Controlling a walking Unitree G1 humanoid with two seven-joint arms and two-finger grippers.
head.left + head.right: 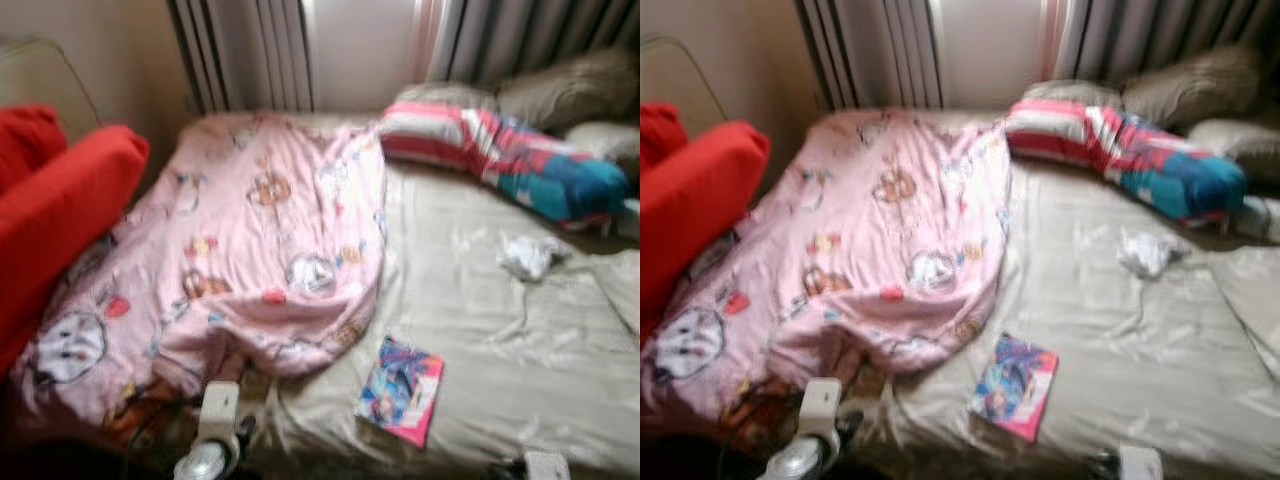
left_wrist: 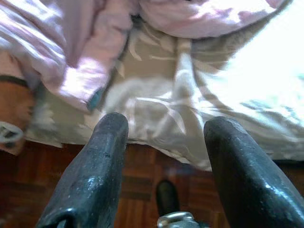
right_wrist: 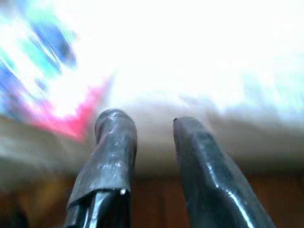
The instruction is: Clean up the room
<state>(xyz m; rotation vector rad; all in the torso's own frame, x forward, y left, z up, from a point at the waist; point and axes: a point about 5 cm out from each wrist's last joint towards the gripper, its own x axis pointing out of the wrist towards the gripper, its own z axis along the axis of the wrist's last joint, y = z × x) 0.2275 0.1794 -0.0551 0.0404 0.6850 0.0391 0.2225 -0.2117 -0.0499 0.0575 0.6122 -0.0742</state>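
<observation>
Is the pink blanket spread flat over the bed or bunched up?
Bunched: the pink blanket lies rumpled on the bed's left side, sheet bare elsewhere.

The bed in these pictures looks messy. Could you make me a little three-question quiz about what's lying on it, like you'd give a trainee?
1. True or false: the pink cartoon blanket covers the whole beige sheet.
2. Which lies nearest the bed's foot edge? A) the crumpled white paper B) the colourful book C) the striped pillow
3. Fill in: the cushion beside the bed on the robot's left is ____.

Key
1. False; it covers only the robot's-left part.
2. B
3. Red
</observation>
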